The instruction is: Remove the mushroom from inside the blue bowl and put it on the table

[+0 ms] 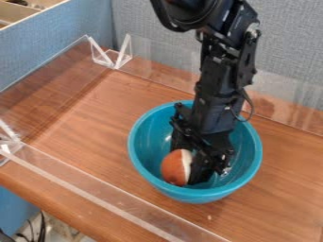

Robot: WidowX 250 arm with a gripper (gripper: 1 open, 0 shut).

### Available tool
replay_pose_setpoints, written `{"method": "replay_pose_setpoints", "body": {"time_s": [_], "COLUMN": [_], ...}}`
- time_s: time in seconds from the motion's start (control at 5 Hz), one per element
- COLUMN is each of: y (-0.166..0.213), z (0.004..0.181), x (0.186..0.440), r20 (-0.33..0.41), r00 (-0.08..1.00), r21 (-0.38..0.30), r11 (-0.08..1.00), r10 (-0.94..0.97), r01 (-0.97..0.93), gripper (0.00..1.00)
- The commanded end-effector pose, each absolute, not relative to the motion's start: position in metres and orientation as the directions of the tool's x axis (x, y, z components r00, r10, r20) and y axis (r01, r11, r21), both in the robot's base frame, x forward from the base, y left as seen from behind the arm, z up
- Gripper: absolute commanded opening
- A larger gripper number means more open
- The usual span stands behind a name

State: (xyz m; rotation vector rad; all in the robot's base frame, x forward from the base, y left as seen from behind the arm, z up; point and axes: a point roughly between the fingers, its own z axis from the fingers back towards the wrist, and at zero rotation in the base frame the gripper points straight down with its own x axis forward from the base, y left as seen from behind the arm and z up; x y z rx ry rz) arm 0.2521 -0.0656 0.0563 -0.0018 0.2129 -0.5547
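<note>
The blue bowl (149, 142) stands on the table (89, 118) near its front right. Inside it lies the mushroom (177, 167), orange-brown cap to the left and cream stem to the right. My black gripper (192, 166) reaches steeply down into the bowl and is shut on the mushroom, its fingers closed around the stem side. The fingertips are partly hidden behind the mushroom and the bowl's wall.
Low clear acrylic walls (76, 180) edge the table at the front and left. A clear bracket (113, 53) stands at the back left corner. A cardboard box (38, 43) sits beyond the left wall. Bare wood lies left of the bowl.
</note>
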Motion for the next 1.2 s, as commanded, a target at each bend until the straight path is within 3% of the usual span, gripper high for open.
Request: {"method": "replay_pose_setpoints", "body": {"time_s": [0.0, 0.6, 1.0], "y": [-0.067, -0.065, -0.049], "z": [0.078, 0.079, 0.114], "x": [0.26, 0.258, 0.264], "r20": [-0.118, -0.117, -0.062], "r00": [0.844, 0.848, 0.871], "r21": [-0.037, -0.045, -0.032], "r11": [0.852, 0.856, 0.874], "r10": [-0.523, -0.517, -0.487], "r01": [0.523, 0.516, 0.486], "gripper": [0.0, 0.0, 0.0]}}
